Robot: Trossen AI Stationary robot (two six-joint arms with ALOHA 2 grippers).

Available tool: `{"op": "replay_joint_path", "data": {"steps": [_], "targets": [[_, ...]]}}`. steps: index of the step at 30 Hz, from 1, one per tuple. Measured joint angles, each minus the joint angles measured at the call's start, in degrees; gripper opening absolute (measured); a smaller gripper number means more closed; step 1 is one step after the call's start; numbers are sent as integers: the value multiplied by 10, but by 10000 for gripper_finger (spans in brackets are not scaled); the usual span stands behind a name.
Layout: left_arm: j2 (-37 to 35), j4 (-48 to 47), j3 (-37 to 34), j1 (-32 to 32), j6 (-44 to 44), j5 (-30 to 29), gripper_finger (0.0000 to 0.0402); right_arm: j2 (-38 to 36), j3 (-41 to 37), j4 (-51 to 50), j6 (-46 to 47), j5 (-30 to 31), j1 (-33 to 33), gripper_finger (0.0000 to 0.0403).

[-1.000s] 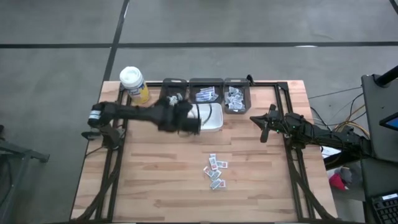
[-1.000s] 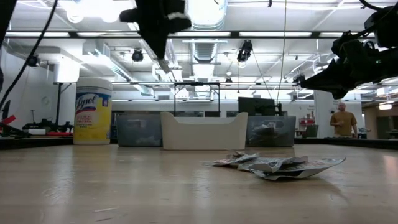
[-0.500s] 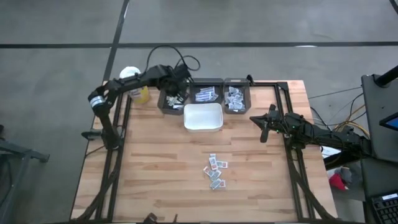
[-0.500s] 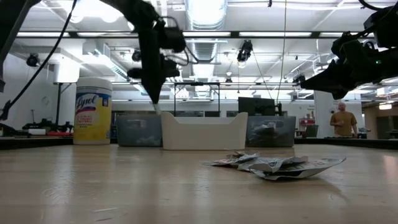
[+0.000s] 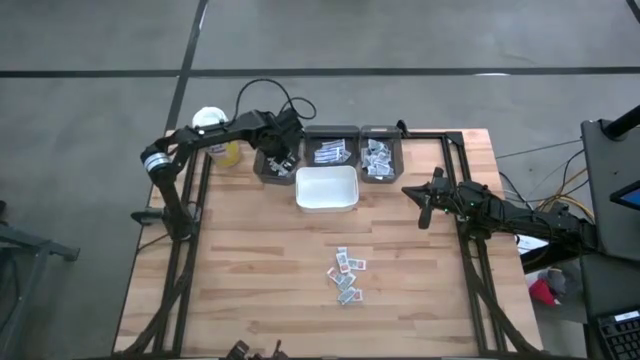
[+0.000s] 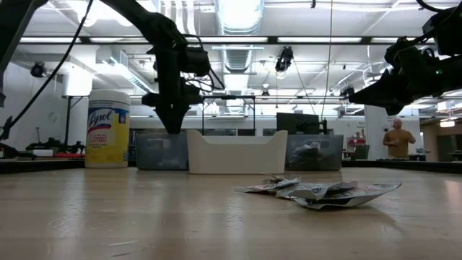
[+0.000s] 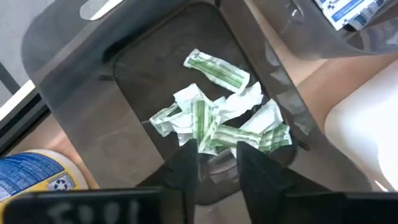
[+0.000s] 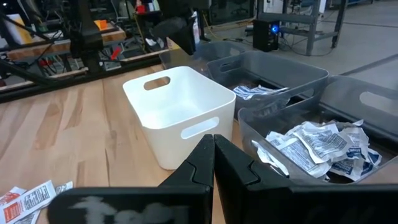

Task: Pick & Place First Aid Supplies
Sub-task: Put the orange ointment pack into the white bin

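Sorting: packets were grouped by print; the green-printed packets (image 7: 217,121) lay heaped in the left grey bin (image 5: 277,160), blue ones in the middle bin (image 5: 331,152), white ones in the right bin (image 5: 379,156).
Left gripper (image 7: 216,163): it hung directly over the green heap, fingers parted with nothing between them, judged a drop just made.
Right gripper (image 8: 213,163): it waited above the table's right side, fingers pressed together, empty.
Remaining: a cluster of loose packets (image 5: 346,274) lay on the table (image 5: 240,280), well apart from the bins.
White tub (image 5: 326,188): it sat touching the bins' front edge, empty.
Clearance: open tabletop surrounded the loose cluster; the bin walls closely flanked the left gripper, and a yellow bottle (image 5: 214,134) stood beside it.
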Motion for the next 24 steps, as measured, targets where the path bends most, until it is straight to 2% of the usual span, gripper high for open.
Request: {"op": "replay_joint_path", "data": {"steps": [3, 6, 11, 15, 18, 24], "targets": [[0, -11, 25, -3, -1, 23, 123, 0, 0, 0, 1, 1, 0, 8], [-1, -29, 61, -36, -4, 40, 129, 0, 0, 0, 5, 1, 0, 8], [-3, -16, 121, -162, -2, 21, 124, 0, 0, 0, 4, 1, 0, 8], [-3, -6, 131, -282, -6, -43, 124, 0, 0, 0, 1, 1, 0, 8], [-1, 29, 126, -358, -42, -79, 123, 0, 0, 0, -1, 1, 0, 8], [38, 104, 124, -457, -106, -86, 123, 0, 0, 0, -13, 1, 0, 8]]}}
